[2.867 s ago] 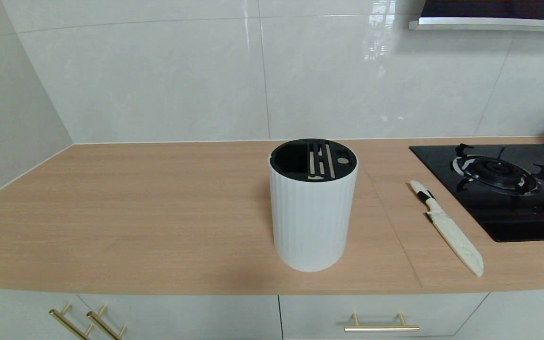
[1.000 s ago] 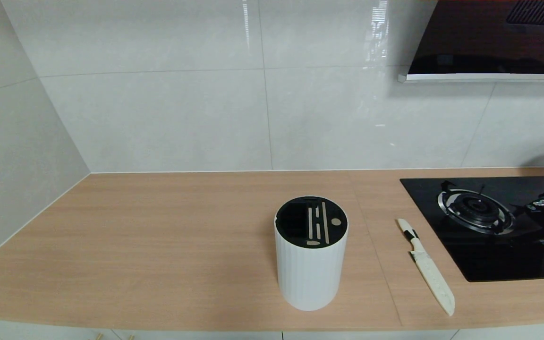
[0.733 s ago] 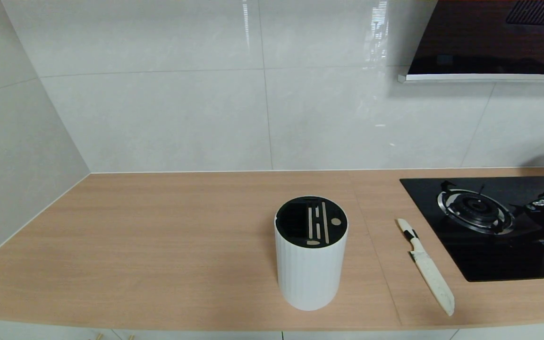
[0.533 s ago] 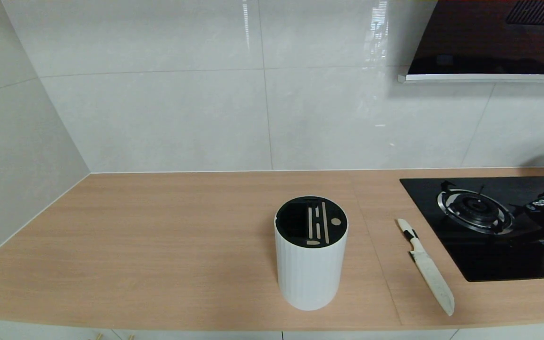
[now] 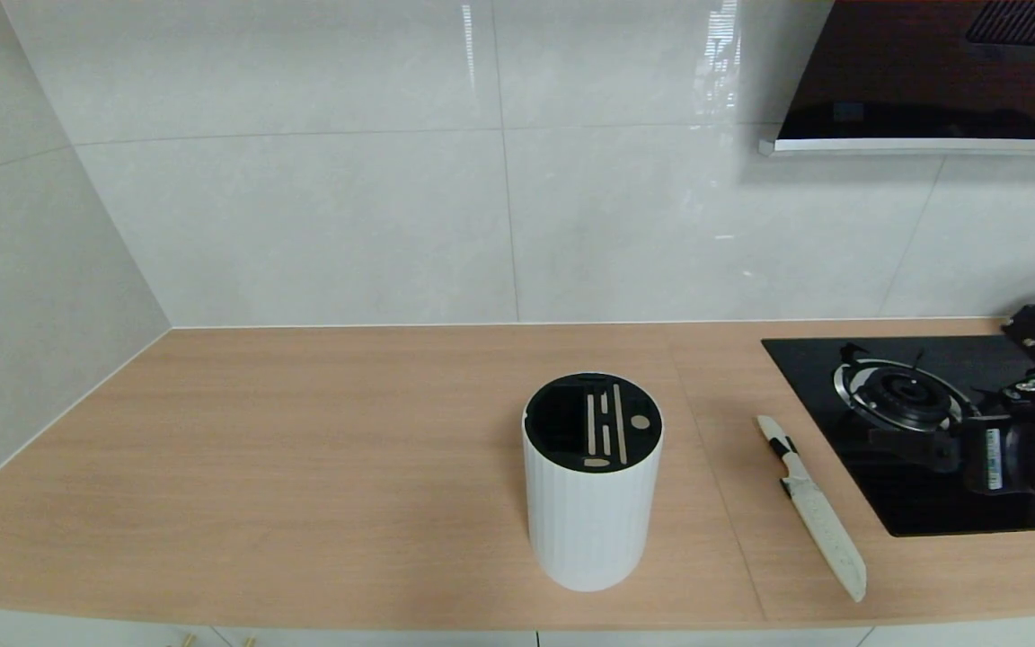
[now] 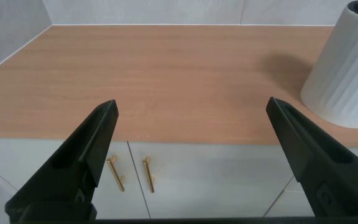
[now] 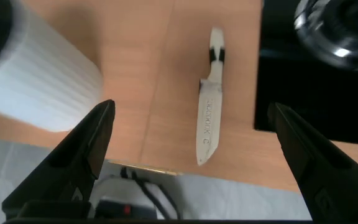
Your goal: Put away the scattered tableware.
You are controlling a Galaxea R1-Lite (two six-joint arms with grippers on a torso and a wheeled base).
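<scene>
**Item location.** The white knife with a speckled blade and a black band on its handle (image 5: 809, 508) lies flat on the light wooden countertop (image 5: 302, 431). It sits between the white ribbed cylindrical holder with a black slotted top (image 5: 591, 503) and the black glass gas hob (image 5: 908, 512), touching neither. The handle points toward the tiled wall. The blade tip lies near the front edge of the countertop.

**Gripper state.** The right gripper (image 7: 191, 109) is over the hob, to the right of the knife, with its jaws spread wide and nothing held. The left gripper (image 6: 191, 102) is in front of the countertop's edge, apart from the holder, jaws likewise spread and empty.

**Handling.** The knife is probably light and rigid, and should not flex under a pinch. The blade is thin and smooth and lies flush with the surface, so it offers the fingers little and is likely to slip. Do not grip it there. The handle is thicker. Take hold across its width, close to the black band, where the balance point likely sits. A grip at the far end of the handle risks the blade drooping.

**Caution.** The slots in the holder are narrow. The blade must hang tip-down and line up with a slot. A skewed entry may push or tip the holder, which appears light.
</scene>
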